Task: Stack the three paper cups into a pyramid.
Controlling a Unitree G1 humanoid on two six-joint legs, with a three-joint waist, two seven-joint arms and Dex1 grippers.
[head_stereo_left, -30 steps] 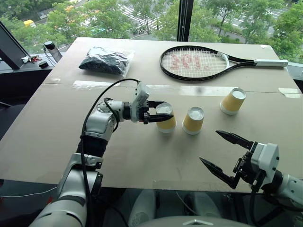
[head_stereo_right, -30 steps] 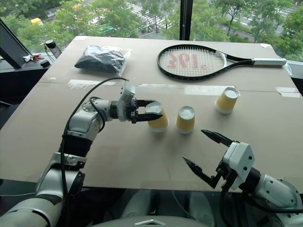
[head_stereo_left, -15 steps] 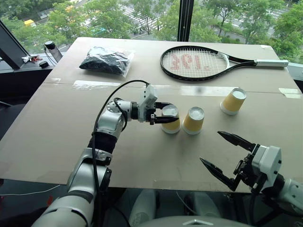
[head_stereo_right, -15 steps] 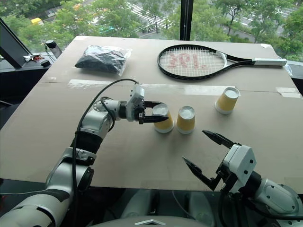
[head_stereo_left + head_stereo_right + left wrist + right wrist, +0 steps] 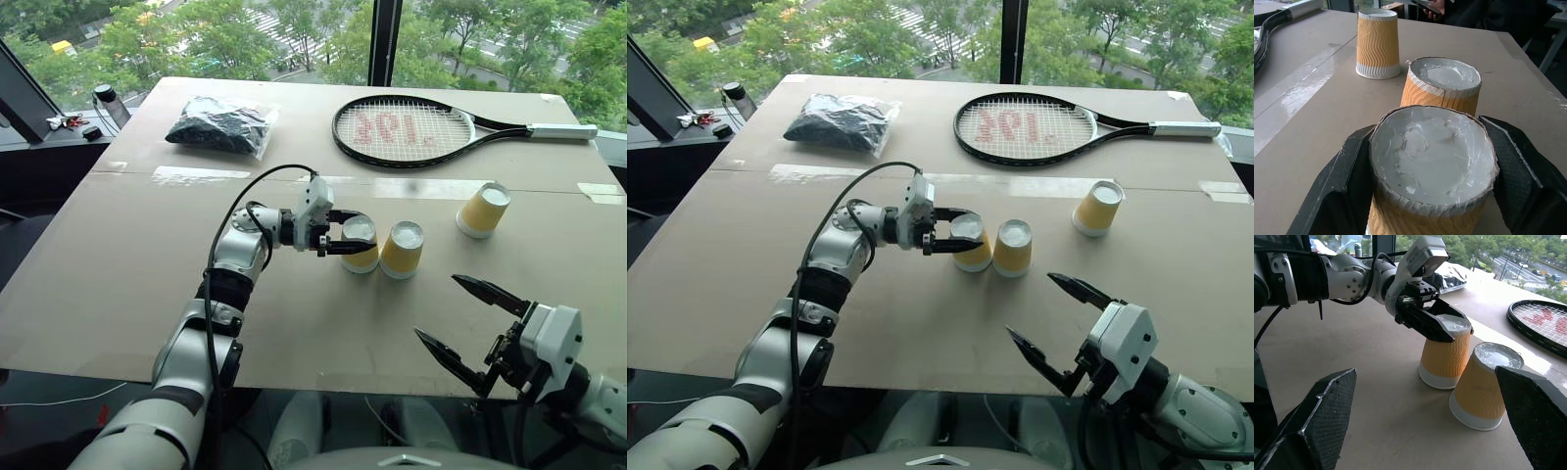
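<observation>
Base row of the pyramid being set.
Left gripper [image 5: 350, 233] jaws clasped one cup [image 5: 360, 244] beside the middle cup [image 5: 401, 250] at frame centre, forming a base; right gripper [image 5: 468, 321] jaws gaped empty.

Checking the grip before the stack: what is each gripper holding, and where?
Left gripper clamps an upside-down paper cup near its top. Right gripper holds nothing.

The left tool [image 5: 345, 231] is clamped level with its arm outstretched, while the right tool [image 5: 469, 319] gapes wide.
</observation>
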